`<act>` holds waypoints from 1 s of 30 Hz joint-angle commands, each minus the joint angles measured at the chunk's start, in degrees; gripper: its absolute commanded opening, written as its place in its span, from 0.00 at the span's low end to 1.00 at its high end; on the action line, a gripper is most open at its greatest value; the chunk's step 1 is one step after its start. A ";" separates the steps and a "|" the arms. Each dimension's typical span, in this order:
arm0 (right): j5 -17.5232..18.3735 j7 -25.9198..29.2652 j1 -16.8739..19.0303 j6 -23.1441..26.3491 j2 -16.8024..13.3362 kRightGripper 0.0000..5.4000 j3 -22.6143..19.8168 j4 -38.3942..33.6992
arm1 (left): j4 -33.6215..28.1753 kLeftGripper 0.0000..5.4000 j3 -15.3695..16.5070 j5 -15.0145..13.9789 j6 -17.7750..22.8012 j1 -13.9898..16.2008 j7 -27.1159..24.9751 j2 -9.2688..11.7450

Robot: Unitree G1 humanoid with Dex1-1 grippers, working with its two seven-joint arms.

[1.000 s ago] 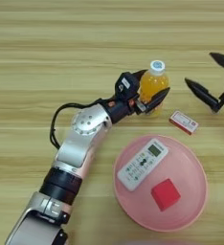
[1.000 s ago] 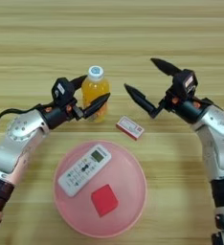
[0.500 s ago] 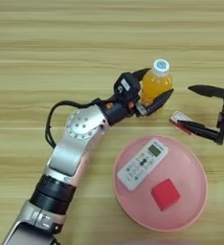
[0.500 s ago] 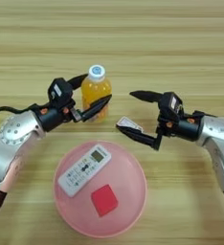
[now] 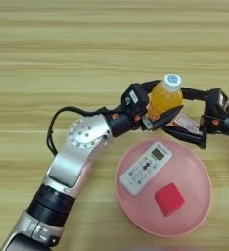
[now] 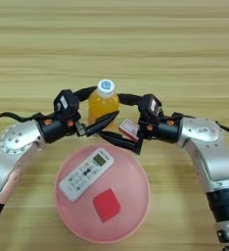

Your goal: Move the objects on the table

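A small bottle (image 6: 103,104) of orange drink with a white cap stands at the middle of the table (image 6: 111,39). My left gripper (image 6: 104,102) is shut on the bottle, one black finger behind it and one in front. From the right, my right gripper (image 6: 115,117) is open; its far finger reaches the bottle's right shoulder and its near finger lies close to the bowl's rim. A small red and white box (image 6: 129,129) lies between these two fingers. The red cube (image 6: 105,205) rests inside a pink bowl (image 6: 133,171).
The pink bowl sits just in front of both grippers and also holds a white remote control (image 6: 84,171). Both forearms come in from the lower corners, and a black cable loops off the left arm (image 5: 55,132).
My right gripper has swung left and closer, from beside the small box to straddling it next to the bottle. The bottle, in my left gripper, has shifted slightly nearer.
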 commanded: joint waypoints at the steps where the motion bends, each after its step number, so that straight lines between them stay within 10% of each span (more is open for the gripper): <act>1: -1.81 -0.77 -2.16 0.24 1.87 1.00 1.81 0.46 | -1.30 0.65 -0.16 -0.65 -0.48 -0.46 -0.29 -0.36; 30: -2.15 -1.27 -4.02 -1.05 4.35 0.64 1.24 1.34 | -1.66 0.65 0.44 -0.23 -2.01 -0.86 0.78 -0.91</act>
